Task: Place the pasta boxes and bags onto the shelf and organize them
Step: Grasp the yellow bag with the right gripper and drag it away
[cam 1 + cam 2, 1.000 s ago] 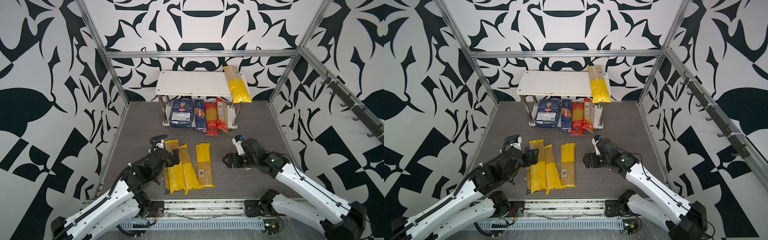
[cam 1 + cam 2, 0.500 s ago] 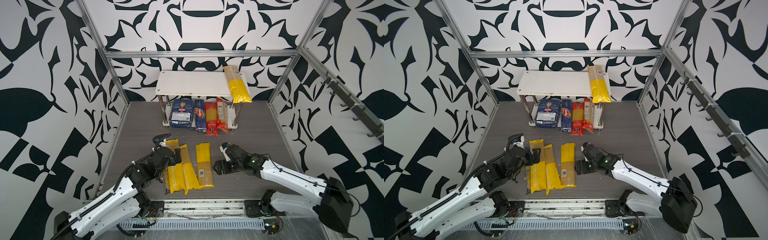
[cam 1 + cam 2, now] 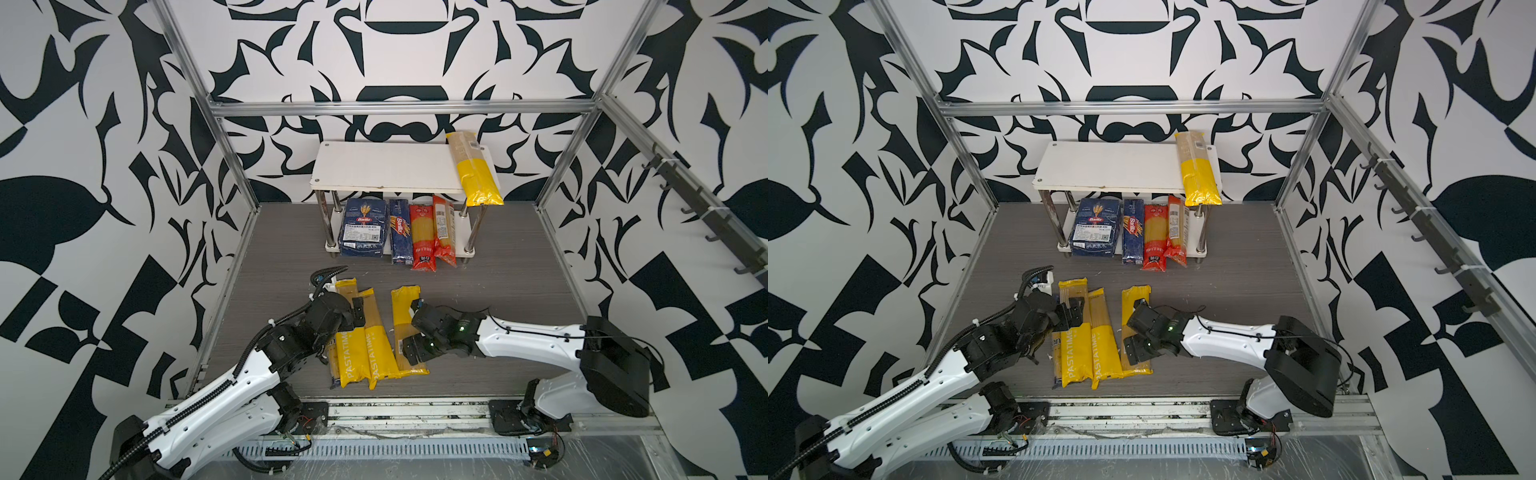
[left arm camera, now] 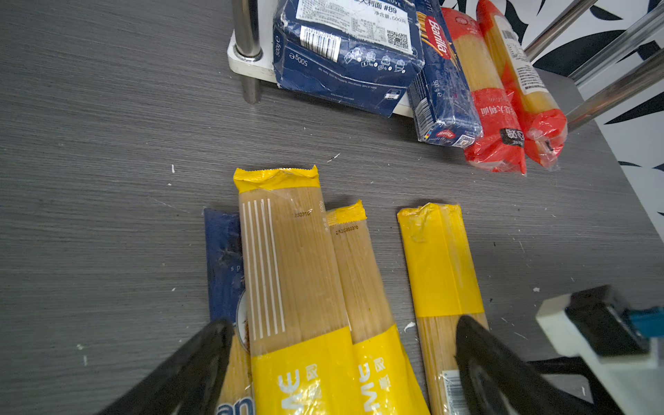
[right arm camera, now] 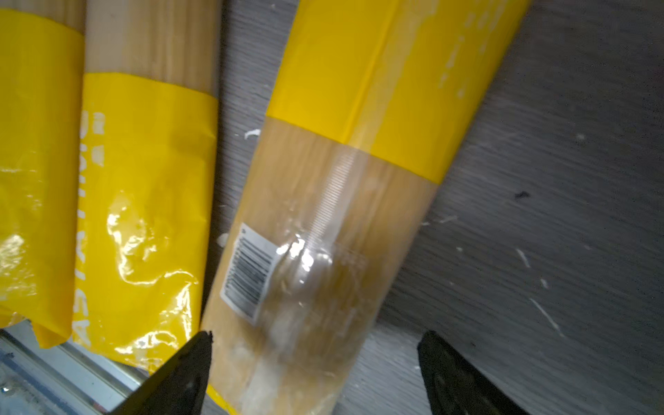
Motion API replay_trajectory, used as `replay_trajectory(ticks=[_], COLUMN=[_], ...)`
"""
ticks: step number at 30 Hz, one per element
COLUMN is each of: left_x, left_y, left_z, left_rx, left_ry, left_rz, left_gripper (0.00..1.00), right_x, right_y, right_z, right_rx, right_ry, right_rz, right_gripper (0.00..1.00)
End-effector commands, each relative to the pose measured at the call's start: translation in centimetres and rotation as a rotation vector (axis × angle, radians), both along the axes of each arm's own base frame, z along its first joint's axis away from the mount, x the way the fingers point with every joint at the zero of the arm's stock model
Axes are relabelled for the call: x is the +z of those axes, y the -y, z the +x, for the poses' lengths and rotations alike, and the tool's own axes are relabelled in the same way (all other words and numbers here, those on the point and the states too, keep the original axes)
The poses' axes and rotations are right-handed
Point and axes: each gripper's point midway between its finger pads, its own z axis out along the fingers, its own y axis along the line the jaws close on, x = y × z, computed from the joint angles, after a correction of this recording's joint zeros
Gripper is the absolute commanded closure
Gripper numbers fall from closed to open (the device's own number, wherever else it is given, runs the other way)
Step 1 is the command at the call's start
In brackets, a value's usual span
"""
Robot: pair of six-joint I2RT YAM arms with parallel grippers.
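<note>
1. The right gripper (image 5: 316, 337) has its jaws wide apart and clamps nothing. In its wrist view one jaw stands at each side of the lone yellow bag (image 5: 323, 201), at the clear part by the barcode. If it grips this near one end, the long bag will probably sag and its far end drag on the table (image 3: 498, 291).
2. The left gripper (image 4: 341, 325) is likewise spread and empty. It hangs over two overlapping yellow bags (image 4: 291, 258), with a blue bag (image 4: 222, 251) partly under them. Closing here could pinch several bags at once or drag the blue one along.
3. The grippers are near each other, so they could collide.
4. On the shelf (image 3: 374, 166), a fourth yellow bag (image 3: 473, 170) overhangs the front edge of the top board, where a knock could tip it off. On the lower board lie a wide box (image 3: 360, 228), a narrow box (image 3: 400, 232) and two red bags (image 3: 422, 237), their near ends jutting out.
5. The bags are glossy, crinkled film around stiff, brittle strands, so they are likely slippery and easy to snap. The boxes are creased card, the shelf boards flat and white, and the table matt grey with a wood grain.
</note>
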Motion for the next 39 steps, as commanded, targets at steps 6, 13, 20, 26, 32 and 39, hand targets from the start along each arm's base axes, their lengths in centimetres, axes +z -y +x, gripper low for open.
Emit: replay_trajectory(ticks=[6,13,20,26,32,39], left_x=[0.1,0.0,-0.1,-0.1,0.1,0.3], left_y=[-0.8,-2.0,-2.4,-2.6,-2.6,-2.4], left_z=[-0.5,-1.1,-1.5,-1.6,-1.6,-1.5], left_rx=[0.001,0.016,0.014,0.016,0.015,0.015], left_ry=[0.024,0.042,0.055,0.055,0.06,0.052], left_rz=[-0.013,-0.015,-0.025,-0.022,-0.027,-0.023], left_gripper=[0.01,0.01,0.01,0.01,0.01,0.01], right_x=[-0.4,-2.3,-3.9,-5.7,-6.6,-6.5], right_y=[-3.2,-2.7,-1.1,0.1,1.1,1.5], right_z=[0.8,1.0,1.2,0.6,0.1,0.2], right_rx=[-0.019,-0.017,-0.045,-0.073,-0.083,-0.088], right_ry=[0.023,0.021,0.013,-0.023,-0.039,-0.05], right_rz=[-0.023,-0.176,-0.308,-0.361,-0.37,-0.312], right_gripper=[0.08,0.08,0.08,0.16,0.39,0.62])
